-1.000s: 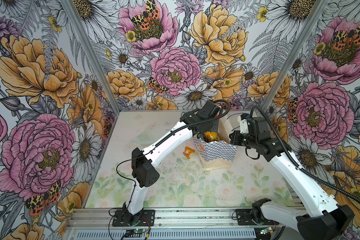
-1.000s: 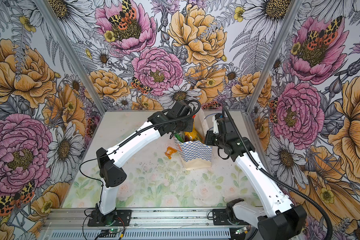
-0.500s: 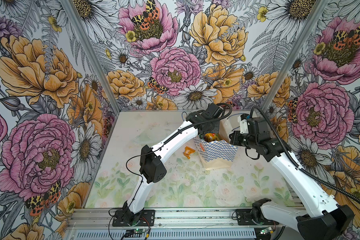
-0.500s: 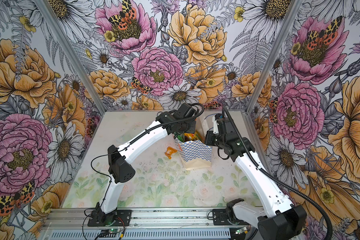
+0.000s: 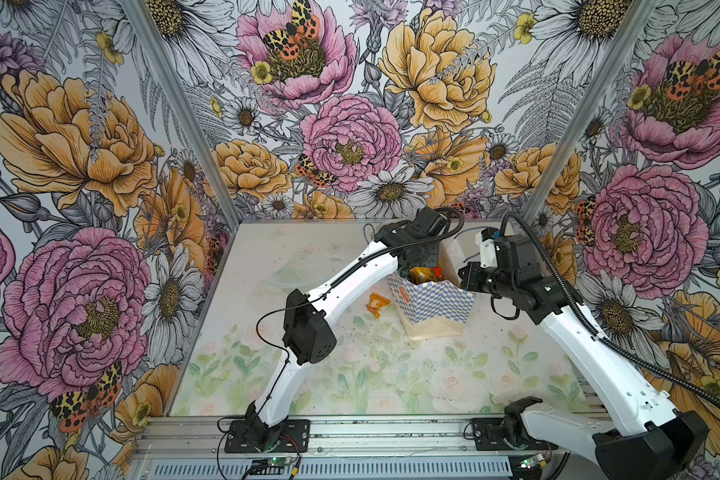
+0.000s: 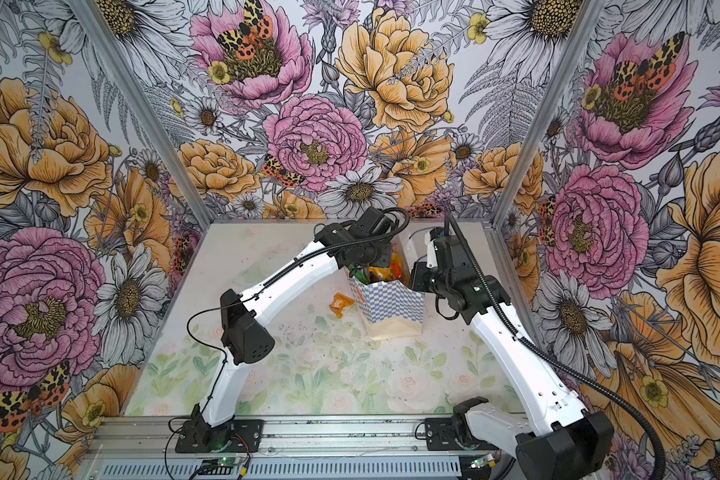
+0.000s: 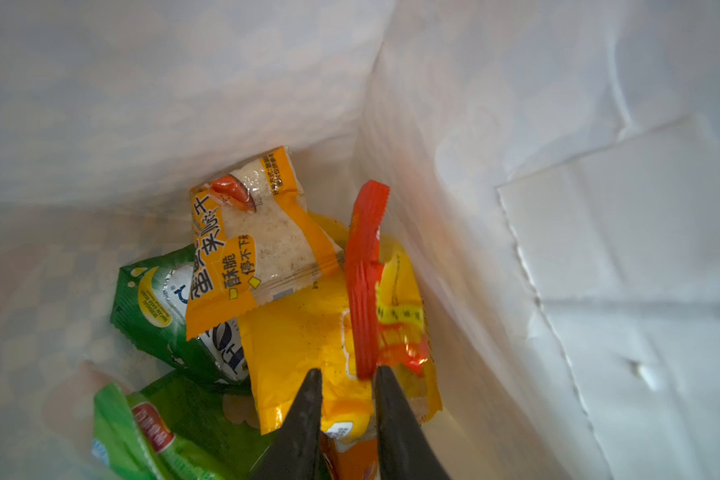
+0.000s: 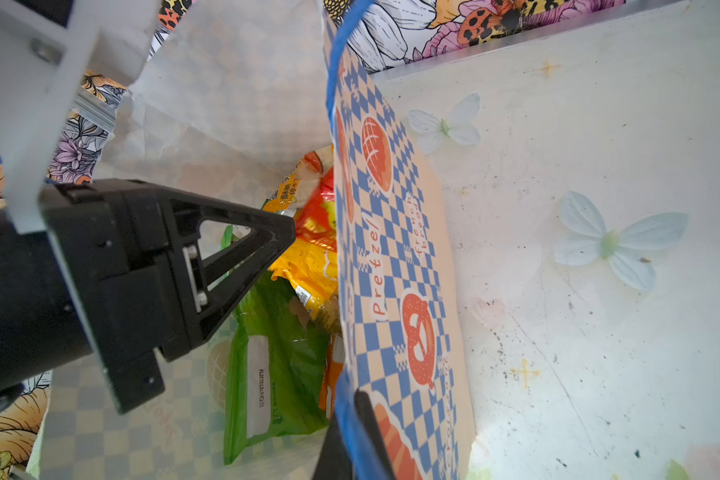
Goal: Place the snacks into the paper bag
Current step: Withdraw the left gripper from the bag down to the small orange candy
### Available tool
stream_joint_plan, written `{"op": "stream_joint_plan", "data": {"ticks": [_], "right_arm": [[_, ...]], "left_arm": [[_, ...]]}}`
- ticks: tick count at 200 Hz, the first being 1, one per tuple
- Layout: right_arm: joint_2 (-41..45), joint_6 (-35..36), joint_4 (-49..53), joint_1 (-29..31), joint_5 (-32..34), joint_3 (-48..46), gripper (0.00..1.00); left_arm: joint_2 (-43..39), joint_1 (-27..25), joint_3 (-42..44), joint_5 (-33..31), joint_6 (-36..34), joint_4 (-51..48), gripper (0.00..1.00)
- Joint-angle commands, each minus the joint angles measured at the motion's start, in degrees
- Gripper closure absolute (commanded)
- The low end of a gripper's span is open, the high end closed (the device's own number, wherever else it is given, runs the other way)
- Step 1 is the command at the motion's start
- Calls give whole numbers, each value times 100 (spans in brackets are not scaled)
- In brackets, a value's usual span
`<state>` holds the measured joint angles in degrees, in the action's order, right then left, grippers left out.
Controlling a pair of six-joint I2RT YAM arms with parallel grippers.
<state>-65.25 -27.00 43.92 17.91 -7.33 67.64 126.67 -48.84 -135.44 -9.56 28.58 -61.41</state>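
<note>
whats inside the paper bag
The paper bag holds green packets, an orange packet and a yellow packet with a red packet on it. They hide the floor and anything beneath.

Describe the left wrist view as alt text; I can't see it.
Inside the white paper bag, the left gripper has its black jaws slightly apart over a yellow packet, with a red packet on it whose end is at the gap between them. An orange packet with Chinese characters lies on the yellow one and a green packet.

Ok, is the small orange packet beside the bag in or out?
Out. The orange packet lies on the table, apart from the upright paper bag; other snacks show inside it.
</note>
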Motion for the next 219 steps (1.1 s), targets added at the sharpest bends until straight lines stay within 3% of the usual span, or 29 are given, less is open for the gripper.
{"op": "stream_joint_plan", "data": {"ticks": [1, 101, 139, 219], "right_arm": [[175, -33, -237, -8, -120, 4, 100], [171, -27, -235, -9, -110, 30, 100], [171, 1, -229, -7, -67, 47, 100], [176, 19, -226, -21, -40, 35, 100]], "left_arm": [[-225, -3, -119, -104, -45, -28, 72], [-1127, -219, 292, -30, -382, -20, 52], [-1729, -480, 573, -201, -1025, 19, 39], [-4186, -536, 3496, -325, -1439, 1904, 20]]}}
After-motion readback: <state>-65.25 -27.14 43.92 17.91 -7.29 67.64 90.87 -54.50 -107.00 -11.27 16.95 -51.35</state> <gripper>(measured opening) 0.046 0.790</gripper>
